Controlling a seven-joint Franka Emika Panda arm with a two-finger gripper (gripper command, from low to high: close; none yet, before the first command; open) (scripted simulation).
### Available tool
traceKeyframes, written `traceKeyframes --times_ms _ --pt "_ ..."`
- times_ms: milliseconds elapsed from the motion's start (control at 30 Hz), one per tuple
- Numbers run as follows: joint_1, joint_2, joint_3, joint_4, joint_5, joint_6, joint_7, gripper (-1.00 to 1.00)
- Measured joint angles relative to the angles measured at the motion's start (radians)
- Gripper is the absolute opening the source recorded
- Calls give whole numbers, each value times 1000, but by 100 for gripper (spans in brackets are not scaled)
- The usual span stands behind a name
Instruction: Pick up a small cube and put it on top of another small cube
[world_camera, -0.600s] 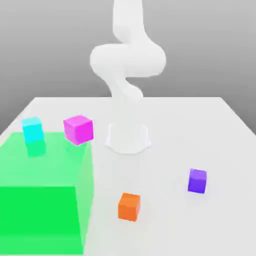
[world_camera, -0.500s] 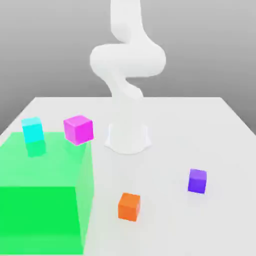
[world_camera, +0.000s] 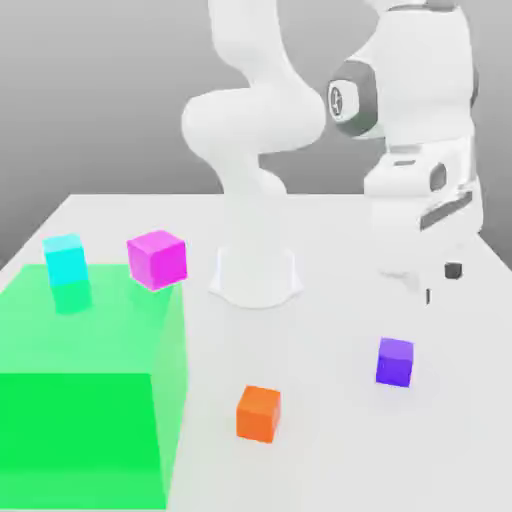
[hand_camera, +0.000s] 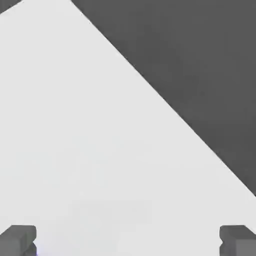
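Pincers of the white robot's gripper (world_camera: 440, 283) stand released and wide apart, with nothing held between the two fingertips (hand_camera: 20, 240). They hang in the air on the exterior view's right, above and behind the small purple cube (world_camera: 395, 362), and do not touch it. That cube sits on the white table (world_camera: 320, 330), on the exterior view's right, with its top and front faces plain to see. The small orange cube (world_camera: 258, 414) rests on the same table, nearer the middle and a little closer to the exterior view's camera, well apart from the purple one, its top bare. On the exterior view's left stands a large green block (world_camera: 80, 420). A cyan cube (world_camera: 66, 260) is at its top, toward the far side, and a larger magenta cube (world_camera: 157, 260) appears near its far corner; whether the magenta cube touches the block cannot be told. The arm's round white base (world_camera: 256, 278) stands farther back on the table, near the middle.
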Motion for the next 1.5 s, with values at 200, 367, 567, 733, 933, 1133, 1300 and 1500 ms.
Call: traceKeyframes --times_ms 200,367,567,733,933,1133,1300,1500 --pt "72 172 63 -123 -79 139 -65 0" --pt "114 348 -5 -102 -194 282 3 0" --pt "173 447 -67 -86 -215 364 23 -100" --pt "164 427 -58 -89 -214 346 21 -100" --pt "137 224 -3 -126 -113 180 -53 -100" --pt "-6 113 -104 -107 -116 52 -20 -100" --pt "-172 60 -232 -71 -163 -37 45 -100" --pt "-250 129 -309 -45 -140 5 46 -100"
